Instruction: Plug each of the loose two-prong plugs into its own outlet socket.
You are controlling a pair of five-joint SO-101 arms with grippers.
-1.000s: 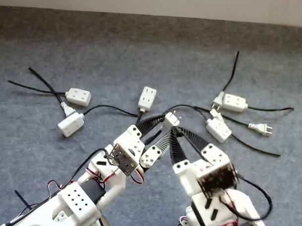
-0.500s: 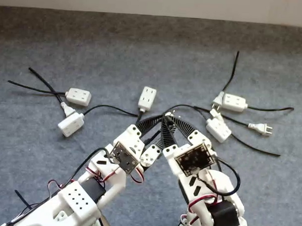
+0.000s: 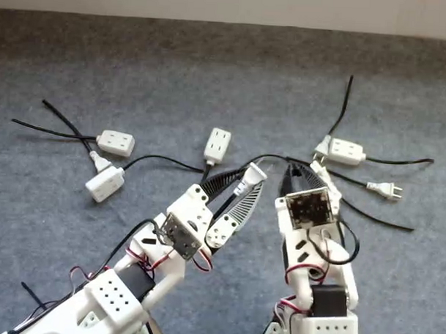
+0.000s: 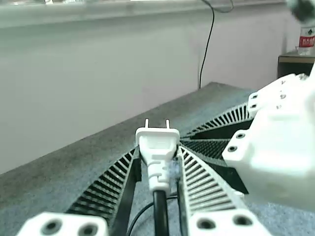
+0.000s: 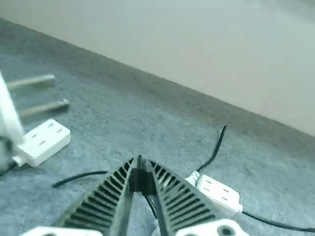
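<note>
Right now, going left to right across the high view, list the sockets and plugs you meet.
upper-left socket → middle socket → held plug in the left pincer → upper-right socket → loose plug. Two lower sockets overlap these, so they are left out.

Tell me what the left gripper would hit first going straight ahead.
Looks free: the left gripper, shut on the plug, points over bare carpet toward the wall, though its height is hard to judge.

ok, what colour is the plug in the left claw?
White plug, black cord; left wrist view shows it best.
</note>
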